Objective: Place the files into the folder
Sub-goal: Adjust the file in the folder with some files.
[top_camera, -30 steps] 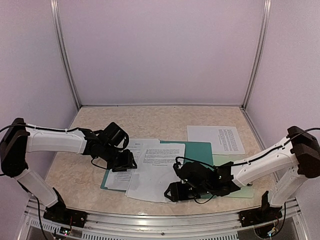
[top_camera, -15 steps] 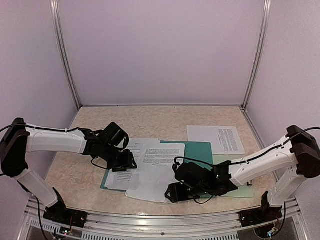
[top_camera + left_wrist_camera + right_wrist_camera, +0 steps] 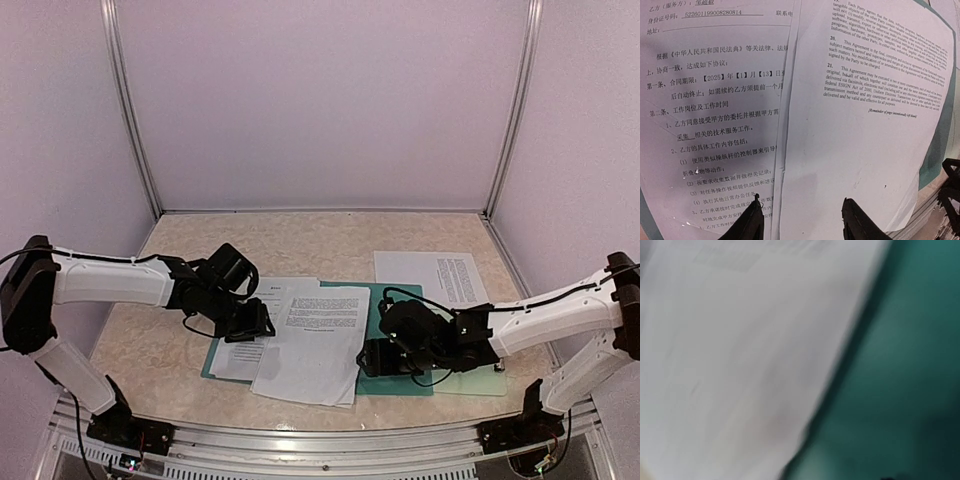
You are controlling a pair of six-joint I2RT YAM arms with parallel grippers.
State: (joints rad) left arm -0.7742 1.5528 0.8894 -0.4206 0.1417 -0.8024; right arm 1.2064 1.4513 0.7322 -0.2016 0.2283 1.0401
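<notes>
On the speckled table (image 3: 300, 235), the dark teal folder (image 3: 405, 300) is lying flat near the middle, with two overlapping files (image 3: 315, 335) spread across its left half and hanging past its near edge toward the arm bases. A third printed sheet (image 3: 432, 278) is sitting apart at the far right, off the folder. A pale mint clipboard (image 3: 470, 382) is peeking out from under the folder's right side.

The left gripper (image 3: 248, 325) is pressing down low over the left-hand sheet, and the left wrist view is showing its two dark fingertips (image 3: 751, 222) spread apart just above the paper, gripping nothing. That view is giving readable print: the left sheet (image 3: 710, 110) is carrying Chinese text with the number 522601199008280814 and a date line reading 2025, 1, 13. The right sheet (image 3: 870, 100), overlapping it, is showing English clauses numbered 20 and 21, with "This Agreement may be executed", "federal ESIGN Act of 2000" and, in italics, "Remainder of page intentionally left blank".

The right gripper (image 3: 385, 357) is hovering low over the folder just beside the right edge of the top sheet. Its wrist view is blurred, showing only white paper (image 3: 740, 355) against teal card (image 3: 895, 380), so I cannot tell whether its fingers are parted or closed.
</notes>
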